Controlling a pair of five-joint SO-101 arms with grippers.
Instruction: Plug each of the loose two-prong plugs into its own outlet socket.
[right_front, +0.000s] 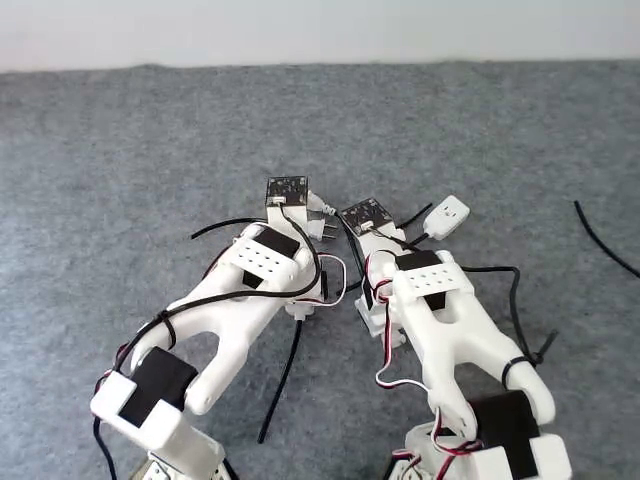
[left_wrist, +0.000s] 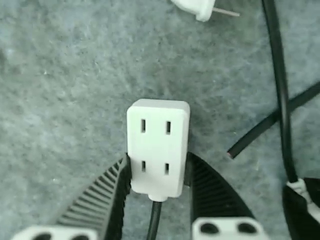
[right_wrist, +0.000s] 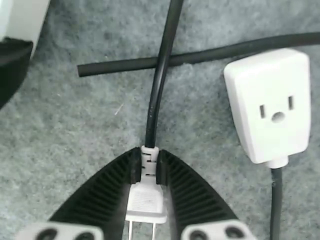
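Note:
My left gripper (left_wrist: 158, 161) is opening at the lower sides of a white socket block (left_wrist: 158, 145) with two two-slot outlets; it lies flat on the grey carpet. A loose white two-prong plug (left_wrist: 196, 7) lies beyond it, also seen in the high view as the plug (right_front: 321, 228) beside that arm's wrist. My right gripper (right_wrist: 148, 155) is shut on a second white two-prong plug (right_wrist: 146, 197), prongs pointing back toward the wrist and its black cord (right_wrist: 161, 75) running away. A white single outlet (right_wrist: 272, 102) with a black cord lies just beside it, seen too as the outlet (right_front: 447, 216).
Black cords (left_wrist: 277, 95) cross the carpet between the two wrists. A loose cord end (right_front: 280, 380) trails between the arms, and another cord (right_front: 603, 240) lies at the far right. Grey carpet (right_front: 120, 170) stretches open to the left and back.

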